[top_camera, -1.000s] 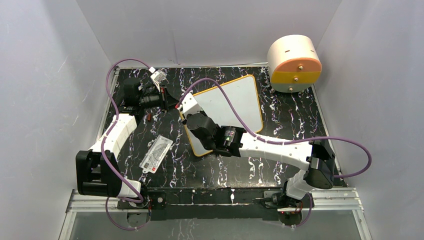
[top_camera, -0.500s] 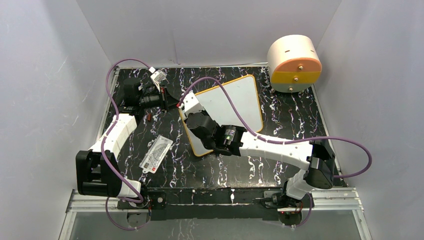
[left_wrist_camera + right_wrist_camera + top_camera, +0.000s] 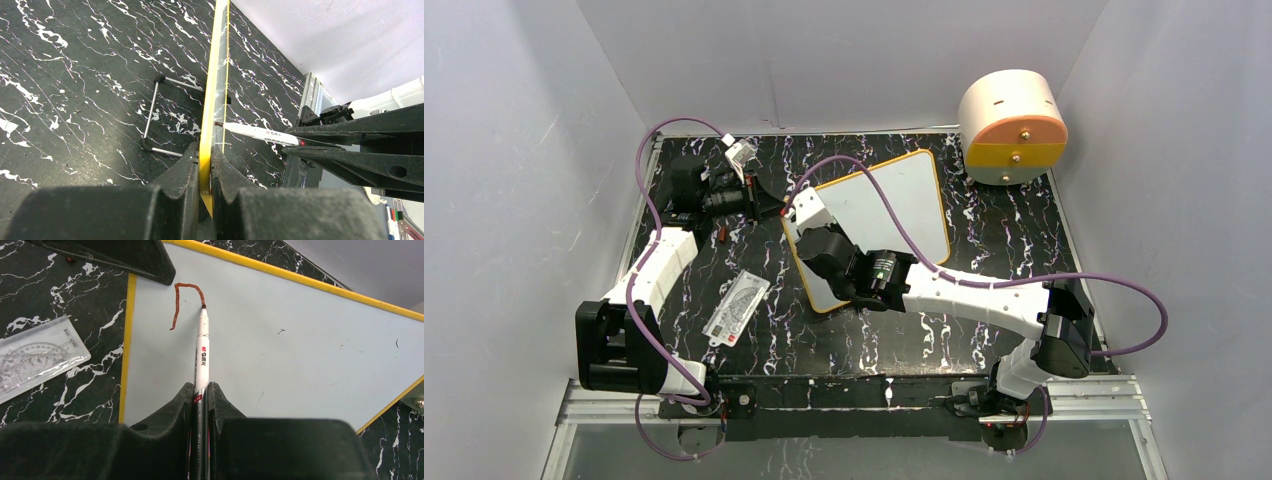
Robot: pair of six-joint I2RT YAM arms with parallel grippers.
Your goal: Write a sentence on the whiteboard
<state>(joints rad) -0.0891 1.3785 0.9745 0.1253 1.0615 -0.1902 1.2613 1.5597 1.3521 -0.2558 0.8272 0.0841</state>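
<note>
- Pale walls box in a black marbled table (image 3: 1014, 250). From above, the whiteboard (image 3: 894, 200) sits mid-table, slanted. The left arm (image 3: 659, 262) reaches its left edge. The right arm (image 3: 969, 295) crosses its near-left corner and hides any writing. A clear plastic card (image 3: 737, 308) lies apart to the left.
- Left wrist: the left gripper (image 3: 205, 155) is pinched tight on the board's yellow frame, seen edge-on, with a wire stand (image 3: 152, 117) behind it. The marker (image 3: 255, 132) comes in from the right with its tip touching the face, contact the overhead view cannot confirm.
- Right wrist: the right gripper (image 3: 201, 390) is clamped on the marker's barrel, whose long axis runs straight out from the jaws. The tip rests at the end of the sentence (image 3: 175, 305), so far one reddish-brown hooked stroke near the framed corner. Blank board lies to the tip's right, so the writing probably heads that way while the left arm steadies.
</note>
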